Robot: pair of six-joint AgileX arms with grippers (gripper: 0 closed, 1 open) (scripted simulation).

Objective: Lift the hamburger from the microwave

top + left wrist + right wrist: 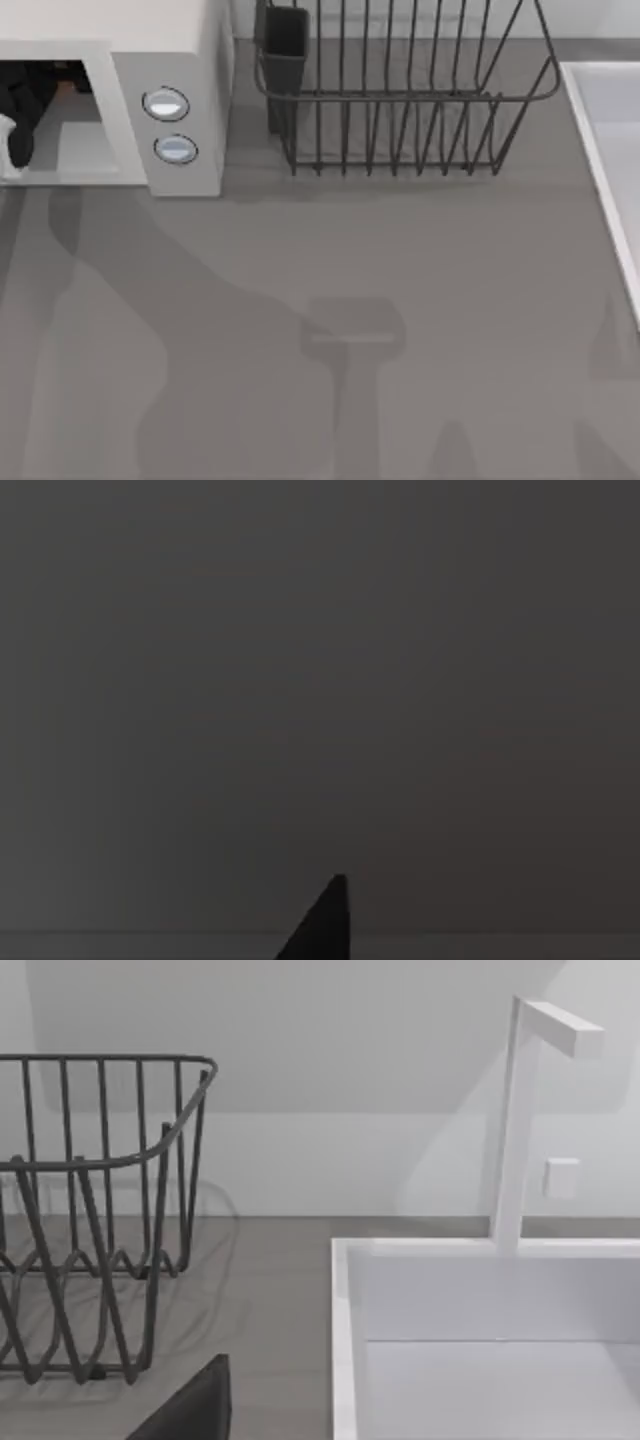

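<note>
Hamburger (68,88) is glimpsed deep in the microwave (185,45) cavity, just right of the left gripper (20,125); finger state cannot be told.

One microwave (185,60) with two knobs (166,104), one wire dish rack (400,95), one sink (345,1360) with one faucet (520,1110), on one counter (400,330).
</note>
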